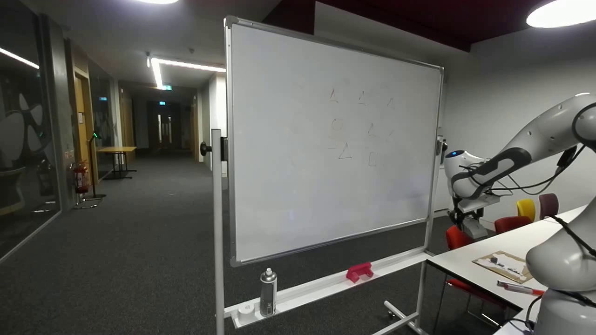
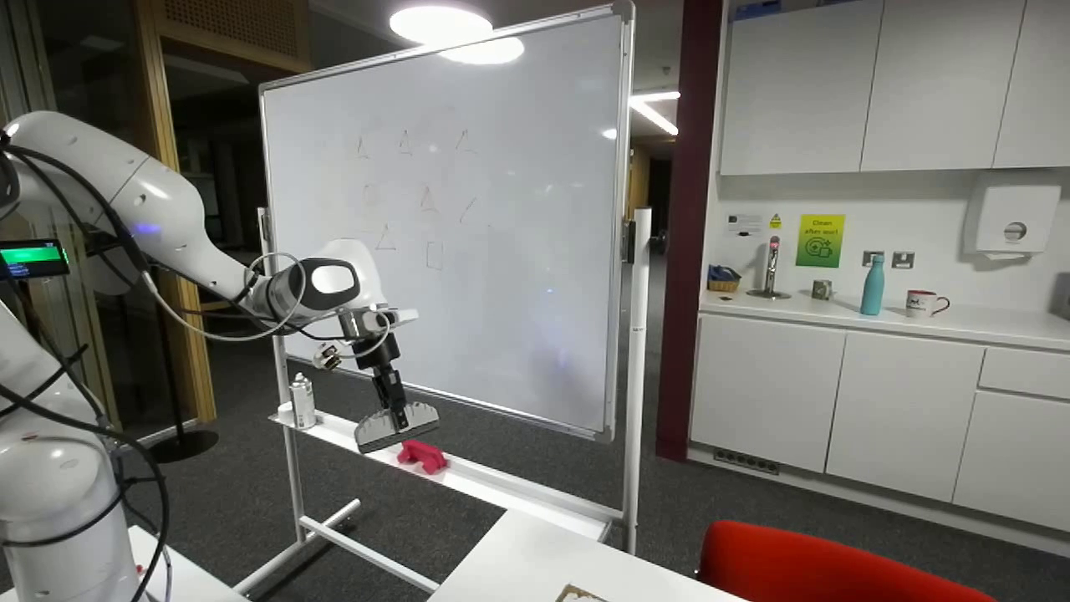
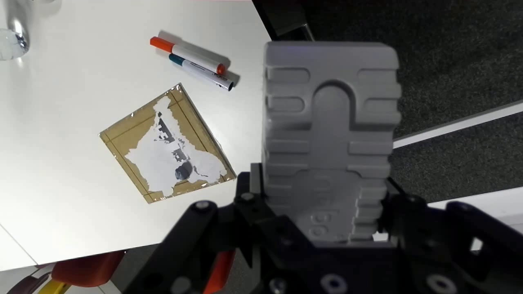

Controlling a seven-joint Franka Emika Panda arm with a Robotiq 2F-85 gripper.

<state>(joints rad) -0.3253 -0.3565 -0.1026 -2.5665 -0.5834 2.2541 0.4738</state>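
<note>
My gripper [image 3: 324,181] is shut on a grey, ribbed eraser [image 3: 329,143], its fingers pressed to both sides. In an exterior view, the gripper [image 2: 393,405] hangs down and holds the eraser [image 2: 422,416] tilted in the air, in front of the whiteboard and above its tray. The eraser also shows in an exterior view [image 1: 475,229], beside the board's edge. The whiteboard [image 1: 288,195] carries faint triangles, a rectangle and other marks; it also shows in an exterior view [image 2: 493,318]. An orange-capped marker [image 3: 196,57] and a teal-capped marker [image 3: 206,75] lie on the white table [image 3: 61,163].
The board's tray [image 1: 316,294] bears a spray can [image 1: 268,293], a white roll-like item [image 1: 246,311] and a red-pink holder [image 1: 360,272]. A torn cardboard square [image 3: 135,128] lies on the table. A red chair [image 2: 802,560] stands near it. The board's stand post [image 2: 639,376] is upright.
</note>
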